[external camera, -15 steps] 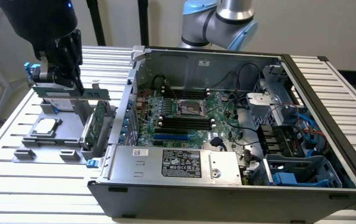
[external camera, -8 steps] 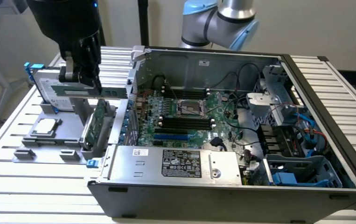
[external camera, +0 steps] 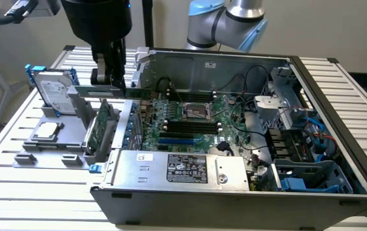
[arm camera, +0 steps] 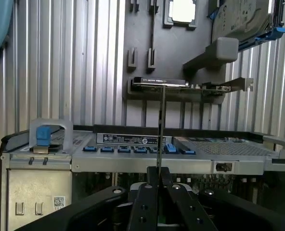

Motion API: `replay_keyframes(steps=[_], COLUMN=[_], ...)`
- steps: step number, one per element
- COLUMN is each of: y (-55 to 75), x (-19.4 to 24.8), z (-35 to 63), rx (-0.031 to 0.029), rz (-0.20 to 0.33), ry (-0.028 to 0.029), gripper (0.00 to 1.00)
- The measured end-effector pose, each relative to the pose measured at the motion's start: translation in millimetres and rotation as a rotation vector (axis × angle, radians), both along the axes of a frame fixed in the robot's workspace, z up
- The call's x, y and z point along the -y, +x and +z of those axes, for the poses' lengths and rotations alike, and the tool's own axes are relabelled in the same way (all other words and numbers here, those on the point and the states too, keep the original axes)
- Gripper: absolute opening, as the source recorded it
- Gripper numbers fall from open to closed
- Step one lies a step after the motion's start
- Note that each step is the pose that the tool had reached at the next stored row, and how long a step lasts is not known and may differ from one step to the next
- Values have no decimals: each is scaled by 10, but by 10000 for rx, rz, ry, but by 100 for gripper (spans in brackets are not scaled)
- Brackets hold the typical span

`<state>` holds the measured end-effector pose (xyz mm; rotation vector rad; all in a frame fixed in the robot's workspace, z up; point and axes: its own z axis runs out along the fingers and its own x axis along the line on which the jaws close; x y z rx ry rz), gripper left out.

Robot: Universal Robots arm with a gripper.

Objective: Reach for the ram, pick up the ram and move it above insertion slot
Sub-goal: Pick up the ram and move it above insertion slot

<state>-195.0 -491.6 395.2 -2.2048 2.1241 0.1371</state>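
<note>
Above edge of open computer case, jaws clamp ram; label writing unreadable.

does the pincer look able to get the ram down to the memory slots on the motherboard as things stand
Probably yes. The pincer is shut on the ram, held across the case's wall with only one end over the open top, and the black memory slots lie uncovered, with cables off to the side.

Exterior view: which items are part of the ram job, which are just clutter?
In play:
- ram, held edge-on
- gripper, shut on ram
- memory slots on the motherboard

Lying about:
- hard drive
- CPU chip
- expansion card
- power supply
</note>
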Motion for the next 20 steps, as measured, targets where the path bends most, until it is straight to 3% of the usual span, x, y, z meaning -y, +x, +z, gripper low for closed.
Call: replay_keyframes(steps=[3,6,15,20], y=[136,273,682,874], x=[0,0,-30,-121], z=[0,0,-1,-8], rx=[-1,-1,-1,-1], rz=[0,0,0,0], ry=[92,148,160,159], gripper=[14,14,14,14])
